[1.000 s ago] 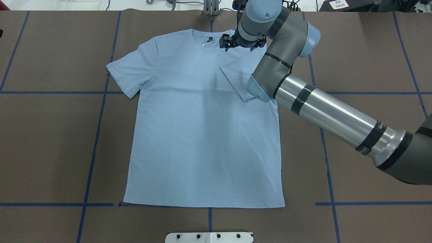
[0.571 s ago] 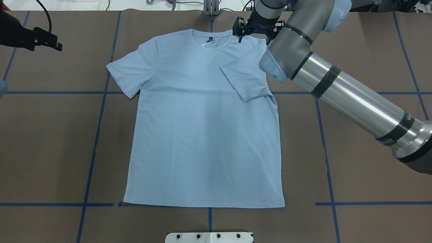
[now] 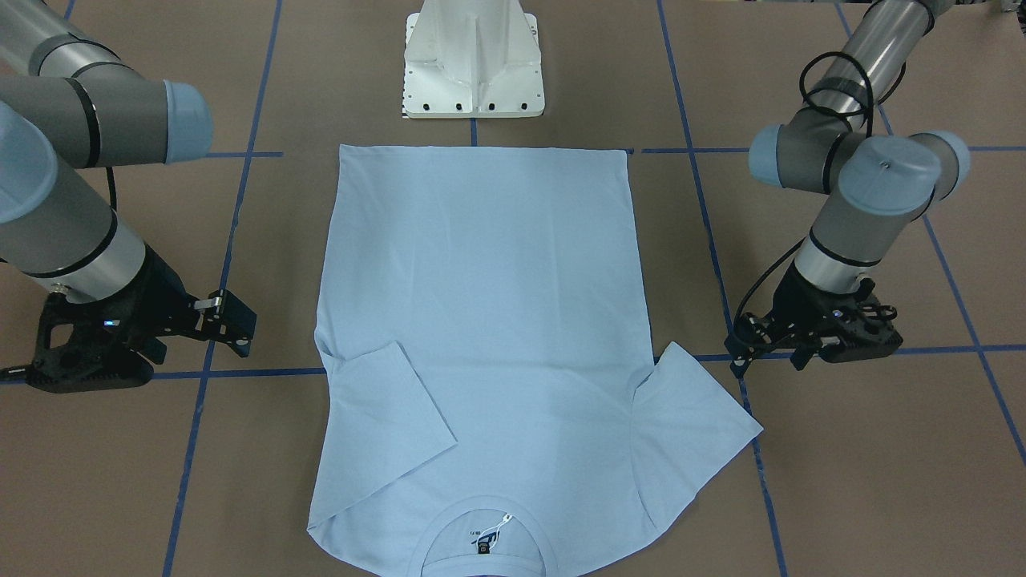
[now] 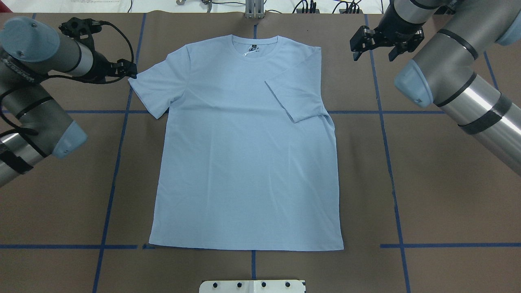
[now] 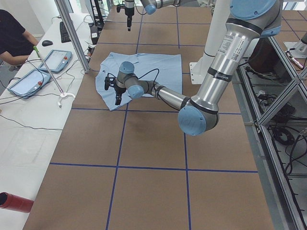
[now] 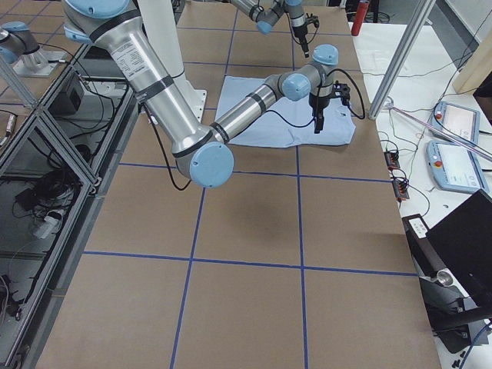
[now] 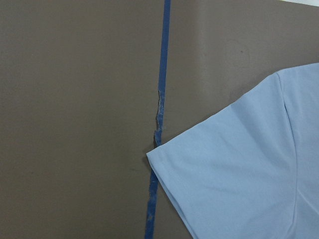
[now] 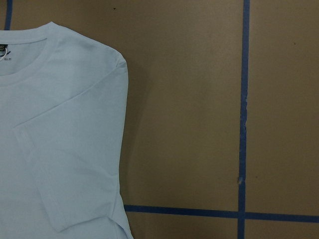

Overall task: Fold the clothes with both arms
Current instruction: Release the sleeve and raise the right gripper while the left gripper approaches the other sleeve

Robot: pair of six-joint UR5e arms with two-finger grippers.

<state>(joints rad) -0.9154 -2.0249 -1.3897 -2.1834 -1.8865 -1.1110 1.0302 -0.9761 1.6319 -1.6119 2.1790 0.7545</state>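
Overhead exterior gives me the T-shirt [image 4: 244, 154] lying flat in the middle of the brown worktop [image 4: 427, 183], collar toward the far edge and hem nearest the white pedestal base [image 4: 252, 286]. Its dark neck label [image 4: 253, 46] sits just inside the collar. The sleeve on the right arm's side [image 4: 295, 95] is folded inward and rests on the chest, its cuff running diagonally. The other sleeve [image 4: 156, 87] is spread out to the side of the body. In the left wrist-mounted view that spread sleeve's outer corner lies right on a strip of blue tape [image 7: 158, 119]. The left gripper [image 3: 765, 359] is just beside that same corner of the T-shirt. Its fingers are parted and grasp nothing, though I cannot tell whether a fingertip touches the cloth. The right gripper [image 4: 373, 53] is off the T-shirt altogether, out past the shoulder with the folded sleeve, over bare worktop. Its fingers are spread wide and empty. The left arm [image 4: 36, 101] and the right arm [image 4: 460, 81] come in from opposite sides of the T-shirt, and neither crosses over the fabric.
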